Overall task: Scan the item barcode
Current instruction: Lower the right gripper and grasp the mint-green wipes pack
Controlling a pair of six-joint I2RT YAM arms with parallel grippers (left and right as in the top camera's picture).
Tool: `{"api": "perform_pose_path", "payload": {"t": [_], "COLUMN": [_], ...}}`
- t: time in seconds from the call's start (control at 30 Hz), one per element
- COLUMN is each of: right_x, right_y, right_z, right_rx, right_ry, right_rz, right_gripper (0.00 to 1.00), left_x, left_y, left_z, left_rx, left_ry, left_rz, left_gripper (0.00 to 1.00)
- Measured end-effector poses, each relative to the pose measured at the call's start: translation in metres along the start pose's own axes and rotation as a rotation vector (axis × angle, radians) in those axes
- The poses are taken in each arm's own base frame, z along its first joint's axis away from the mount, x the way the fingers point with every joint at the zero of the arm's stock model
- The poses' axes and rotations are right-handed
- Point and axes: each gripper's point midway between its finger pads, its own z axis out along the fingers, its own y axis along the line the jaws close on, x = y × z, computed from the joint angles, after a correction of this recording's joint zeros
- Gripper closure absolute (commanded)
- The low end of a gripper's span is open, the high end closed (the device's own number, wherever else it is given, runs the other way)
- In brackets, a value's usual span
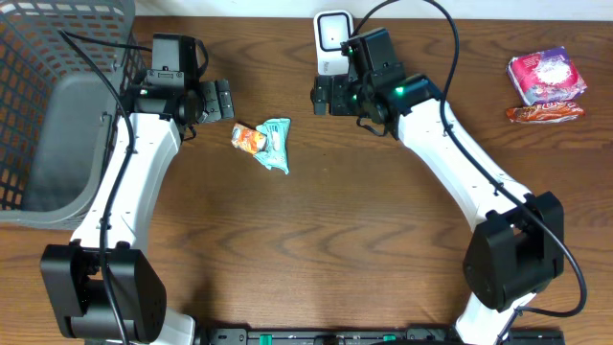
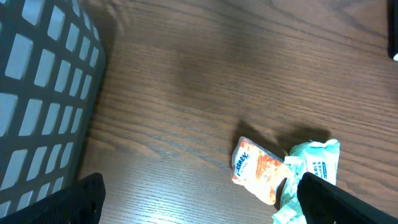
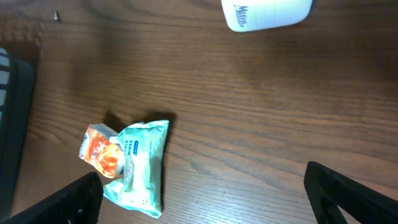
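Left claw [image 1: 225,100] wide open, empty, right claw [image 1: 321,96] likewise

**A Brown Wood Surface With Snacks On It**

The surface [image 1: 335,240] is dark brown wood. A grey basket [image 1: 38,57] sits at the left edge, near the far left corner. Toward the far edge, a bit left of the middle, lie an orange packet [image 1: 247,139] and a teal packet [image 1: 276,146], touching each other. A white scanner [image 1: 331,38] sits at the far edge. Near the far right corner lie a pink packet [image 1: 546,75] and a red bar [image 1: 544,113], close together.
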Motion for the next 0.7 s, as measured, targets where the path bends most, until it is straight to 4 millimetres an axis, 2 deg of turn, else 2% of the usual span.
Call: {"api": "perform_pose_path", "payload": {"t": [0.17,0.53,0.7], "right_x": [0.004,0.036,0.042], "right_y": [0.012,0.013,0.025], "right_z": [0.005,0.028,0.033], "right_rx": [-0.025,-0.037,-0.061], "right_ry": [-0.01,0.017,0.002], "right_rz": [-0.022,-0.046,-0.068], "right_gripper": [0.01,0.01,0.01], "left_x": [0.0,0.0,0.0], "left_y": [0.0,0.0,0.0], "left_z": [0.0,0.0,0.0], "left_rx": [0.0,0.0,0.0], "left_ry": [0.0,0.0,0.0], "left_rz": [0.0,0.0,0.0], "left_gripper": [0.02,0.02,0.02]}}
